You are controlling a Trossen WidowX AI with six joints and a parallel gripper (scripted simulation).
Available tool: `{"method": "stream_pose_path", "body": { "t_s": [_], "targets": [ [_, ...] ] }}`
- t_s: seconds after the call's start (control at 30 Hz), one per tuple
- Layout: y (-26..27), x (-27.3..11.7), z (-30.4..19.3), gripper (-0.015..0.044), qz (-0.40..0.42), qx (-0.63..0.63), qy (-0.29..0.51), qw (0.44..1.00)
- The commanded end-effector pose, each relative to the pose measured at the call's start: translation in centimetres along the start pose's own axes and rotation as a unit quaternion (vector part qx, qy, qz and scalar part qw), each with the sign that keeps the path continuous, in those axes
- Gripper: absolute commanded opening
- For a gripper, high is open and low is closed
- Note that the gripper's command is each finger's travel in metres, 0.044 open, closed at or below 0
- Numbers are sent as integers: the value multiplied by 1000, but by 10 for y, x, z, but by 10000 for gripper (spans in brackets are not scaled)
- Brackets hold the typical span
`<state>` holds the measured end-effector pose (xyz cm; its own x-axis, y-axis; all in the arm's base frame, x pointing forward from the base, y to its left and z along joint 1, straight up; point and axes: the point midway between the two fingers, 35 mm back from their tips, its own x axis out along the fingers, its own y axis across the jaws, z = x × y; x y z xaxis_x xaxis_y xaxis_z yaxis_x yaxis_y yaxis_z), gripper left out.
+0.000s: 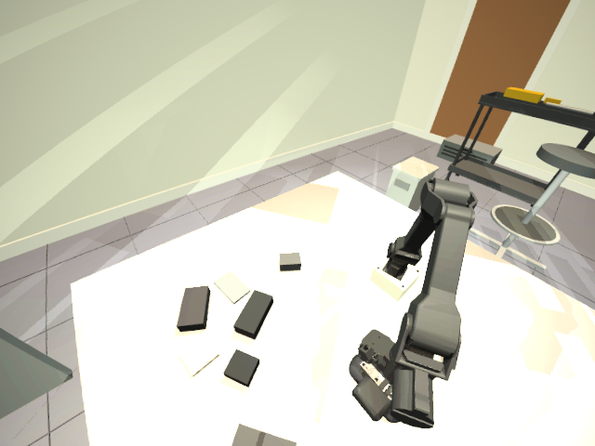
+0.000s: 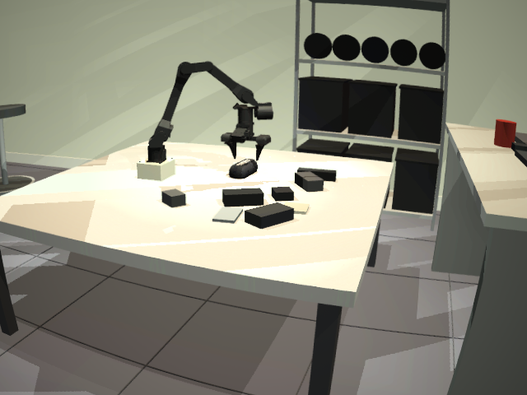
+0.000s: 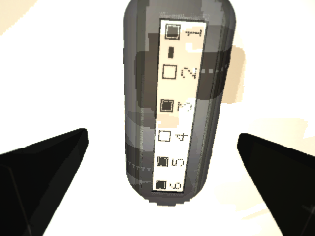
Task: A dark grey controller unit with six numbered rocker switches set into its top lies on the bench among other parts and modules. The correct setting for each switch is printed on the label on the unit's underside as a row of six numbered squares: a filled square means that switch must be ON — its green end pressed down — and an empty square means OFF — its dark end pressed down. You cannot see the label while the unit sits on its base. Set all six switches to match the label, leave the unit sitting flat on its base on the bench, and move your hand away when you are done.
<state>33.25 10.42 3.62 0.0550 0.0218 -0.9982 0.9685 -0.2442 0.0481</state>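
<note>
The dark grey controller unit (image 1: 356, 368) (image 2: 243, 169) (image 3: 135, 113) lies upside down on the bench, its white label (image 3: 172, 121) facing up. In the wrist view the label reads: 1 filled, 2 empty, 3 filled, 4 empty, 5 filled, 6 filled. A small dark mark sits between squares 1 and 2. The rocker switches are hidden underneath. My gripper (image 2: 245, 158) (image 3: 163, 138) is open and empty above the unit, with one finger on either side of it in the wrist view and a gap to both. In the top view the arm partly covers the unit and hides the fingertips.
Dark blocks (image 1: 253, 314) (image 2: 242, 197), (image 1: 193, 308) (image 2: 268, 216), a square one (image 1: 242, 368) (image 2: 282, 193) and a small one (image 1: 289, 262) (image 2: 173, 197) lie on the bench. Two thin plates (image 1: 231, 286) (image 2: 227, 215) lie among them. A grey box (image 2: 309, 181) and a dark bar (image 2: 323, 174) lie beyond.
</note>
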Motion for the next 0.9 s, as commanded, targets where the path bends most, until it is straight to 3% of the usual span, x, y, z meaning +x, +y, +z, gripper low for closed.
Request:
{"method": "stream_pose_path", "body": {
  "t_s": [0.0, 0.4, 0.5, 0.63, 0.87],
  "targets": [
    [-4, 2, 1, 440, -5, -6, -4, 1000],
    [-4, 2, 1, 440, -5, -6, -4, 1000],
    [-3, 1, 1, 361, -8, -36, -4, 999],
    [0, -1, 1, 256, -21, -206, -2, 978],
    [5, -6, 1, 72, -44, -497, 14, 867]
  ]
}}
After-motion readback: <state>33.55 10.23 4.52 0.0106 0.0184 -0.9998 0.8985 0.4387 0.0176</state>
